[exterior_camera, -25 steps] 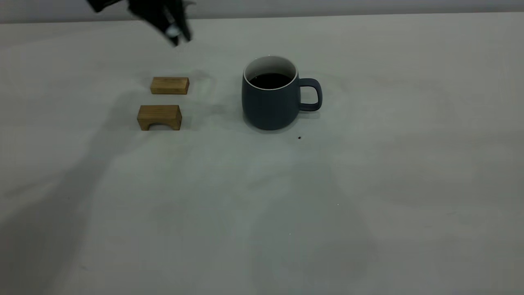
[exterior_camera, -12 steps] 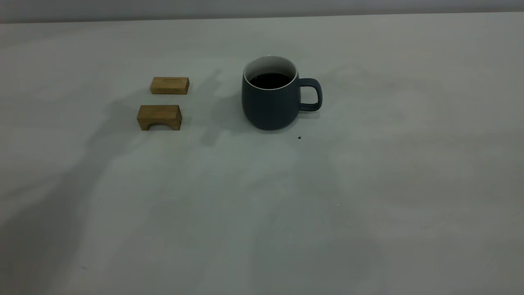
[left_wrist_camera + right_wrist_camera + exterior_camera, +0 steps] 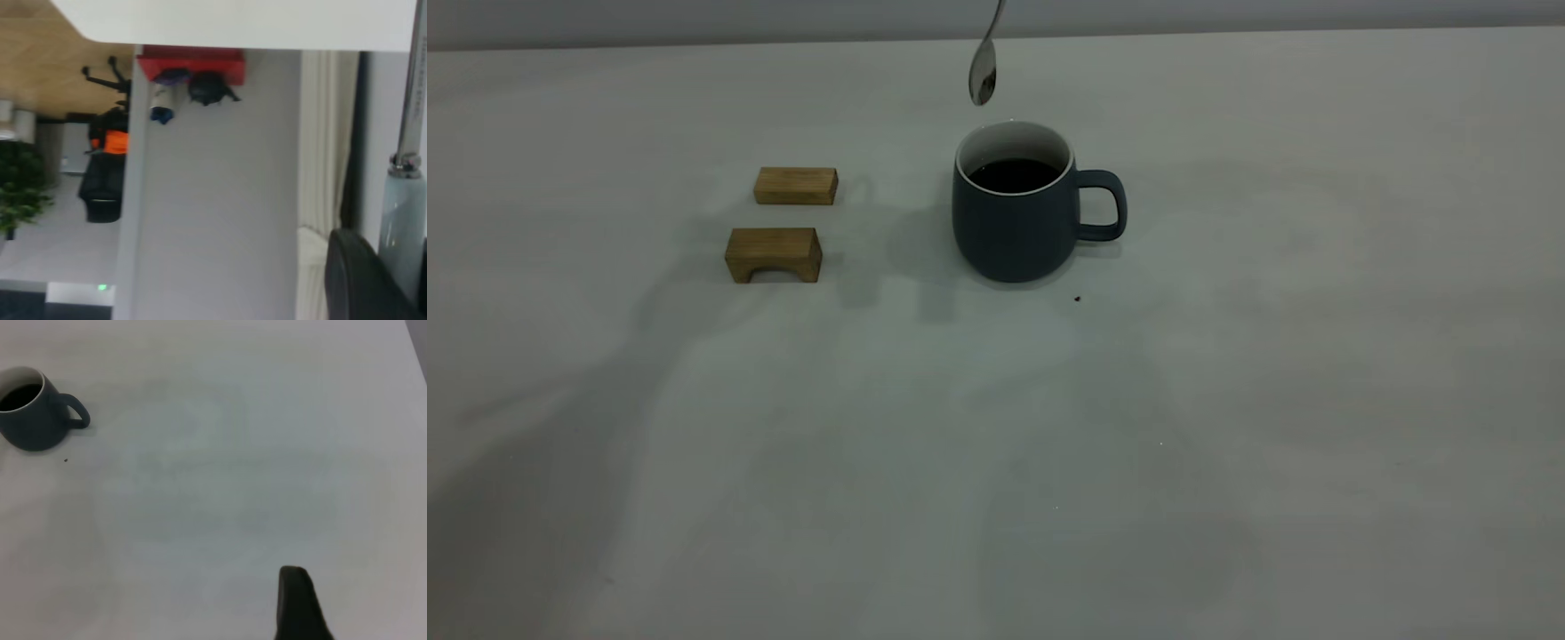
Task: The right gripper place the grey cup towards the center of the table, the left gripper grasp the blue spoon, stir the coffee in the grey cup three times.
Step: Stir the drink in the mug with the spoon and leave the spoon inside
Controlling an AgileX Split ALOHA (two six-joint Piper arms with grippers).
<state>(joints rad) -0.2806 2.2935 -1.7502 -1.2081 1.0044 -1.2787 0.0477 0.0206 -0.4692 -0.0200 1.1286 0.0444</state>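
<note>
The grey cup (image 3: 1014, 218) stands upright near the middle of the table (image 3: 996, 444), handle to the right, with dark coffee (image 3: 1014, 173) inside. The blue spoon hangs upright just above the cup's far rim; only its metal bowl (image 3: 983, 80) shows in the exterior view. In the left wrist view my left gripper (image 3: 400, 287) is shut on the spoon's pale blue handle (image 3: 400, 220), and the metal neck (image 3: 417, 80) runs away from it. My right gripper (image 3: 297, 607) is far from the cup (image 3: 30, 413), over bare table.
Two tan wooden blocks lie left of the cup, a flat one (image 3: 795, 186) and an arched one (image 3: 773, 254). A tiny dark speck (image 3: 1077, 299) sits by the cup's base. Bare tabletop stretches in front and to the right.
A second ago the left gripper was at the upper left above the blocks, then left the exterior view. Now the spoon's bowl hangs above the cup. The cup and blocks have not moved.
</note>
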